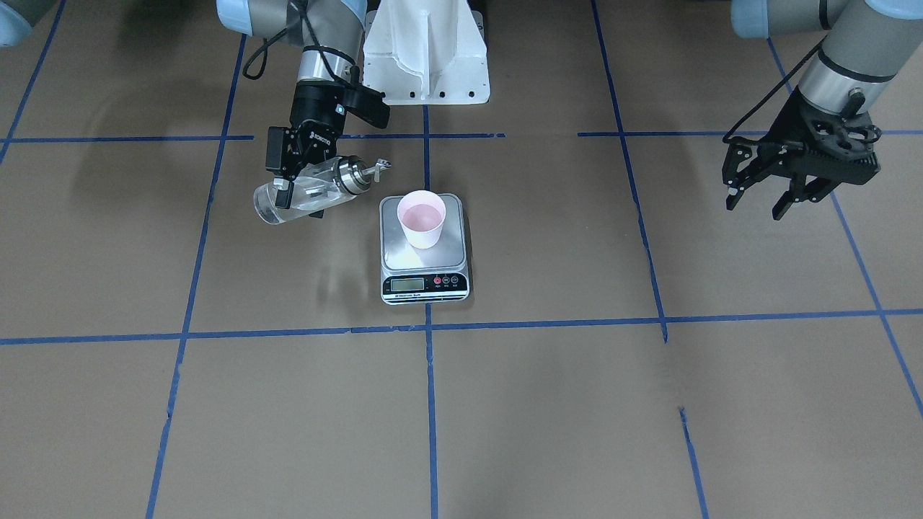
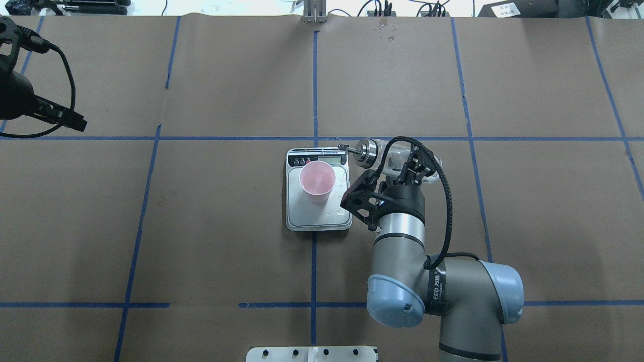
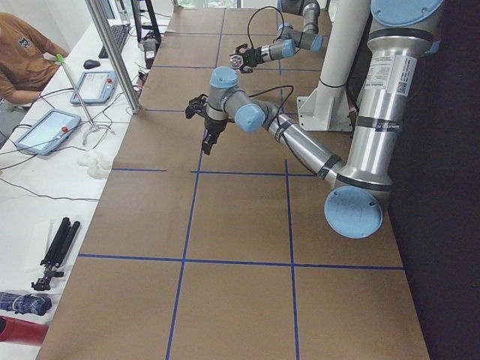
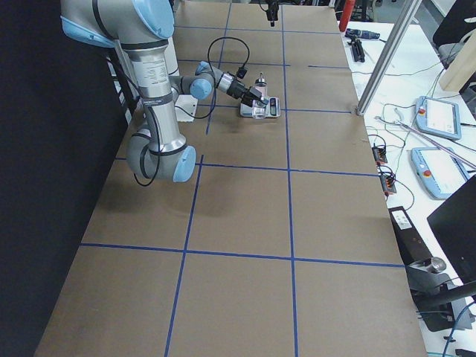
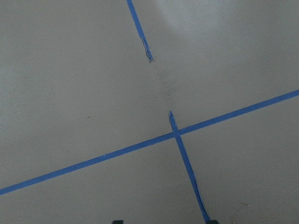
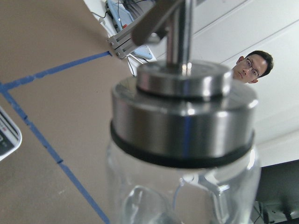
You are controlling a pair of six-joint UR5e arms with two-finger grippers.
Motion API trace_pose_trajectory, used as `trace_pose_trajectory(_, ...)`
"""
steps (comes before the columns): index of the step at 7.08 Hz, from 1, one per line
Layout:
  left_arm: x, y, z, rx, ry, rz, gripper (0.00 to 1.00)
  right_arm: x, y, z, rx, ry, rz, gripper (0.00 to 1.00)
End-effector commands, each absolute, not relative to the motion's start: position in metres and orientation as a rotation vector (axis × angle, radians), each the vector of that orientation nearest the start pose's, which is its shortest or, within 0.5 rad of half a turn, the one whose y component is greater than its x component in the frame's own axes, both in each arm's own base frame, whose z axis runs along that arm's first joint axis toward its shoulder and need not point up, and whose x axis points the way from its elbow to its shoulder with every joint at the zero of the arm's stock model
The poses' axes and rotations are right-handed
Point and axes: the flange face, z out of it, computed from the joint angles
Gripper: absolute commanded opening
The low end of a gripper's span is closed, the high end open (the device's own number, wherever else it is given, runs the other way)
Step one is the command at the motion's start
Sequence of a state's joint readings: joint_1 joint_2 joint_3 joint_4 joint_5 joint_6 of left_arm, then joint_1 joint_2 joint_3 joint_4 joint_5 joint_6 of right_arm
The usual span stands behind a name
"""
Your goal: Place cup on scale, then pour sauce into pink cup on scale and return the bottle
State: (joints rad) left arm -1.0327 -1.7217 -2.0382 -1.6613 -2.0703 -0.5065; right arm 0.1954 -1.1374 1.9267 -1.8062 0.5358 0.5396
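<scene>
The pink cup (image 1: 422, 218) stands upright on the silver platform of the scale (image 1: 425, 268), and shows in the overhead view (image 2: 317, 180) on the scale (image 2: 318, 218). My right gripper (image 1: 299, 198) is shut on the clear glass bottle (image 1: 311, 193) and holds it above the table, beside the scale. The bottle is tilted nearly level, with its spout (image 1: 382, 166) pointing toward the scale, short of the cup. Clear sauce (image 1: 268, 211) pools at the bottle's base. The right wrist view shows the bottle's collar (image 6: 183, 135) close up. My left gripper (image 1: 782, 184) is open and empty, far from the scale.
The white robot base (image 1: 425, 54) stands behind the scale. Blue tape lines (image 1: 429, 328) cross the brown table. A person's face (image 6: 252, 67) shows past the table's far edge. The left wrist view shows only table and tape (image 5: 177, 133).
</scene>
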Motion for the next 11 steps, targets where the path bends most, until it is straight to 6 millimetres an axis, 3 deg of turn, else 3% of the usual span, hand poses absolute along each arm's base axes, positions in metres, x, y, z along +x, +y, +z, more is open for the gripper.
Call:
trace_pose_trajectory(1,0.191,-0.487,0.358,0.362,0.76,0.206,0.67,-0.528,-0.321,0.254,1.08,0.308,-0.635,0.0)
trace_pose_trajectory(2,0.19,-0.487,0.357,0.362,0.763,0.205,0.67,-0.533,-0.322,0.247,1.076,0.364,-0.715,0.0)
trace_pose_trajectory(4,0.191,-0.487,0.358,0.358,0.762,0.206,0.67,-0.543,-0.325,0.259,1.061,0.401,-0.739,0.0)
trace_pose_trajectory(8,0.191,-0.486,0.357,0.361,0.763,0.207,0.67,-0.548,-0.336,0.269,1.057,0.558,-0.834,0.0)
trace_pose_trajectory(11,0.191,-0.486,0.357,0.36,0.763,0.205,0.67,-0.544,-0.345,0.261,1.04,0.665,-0.934,0.0)
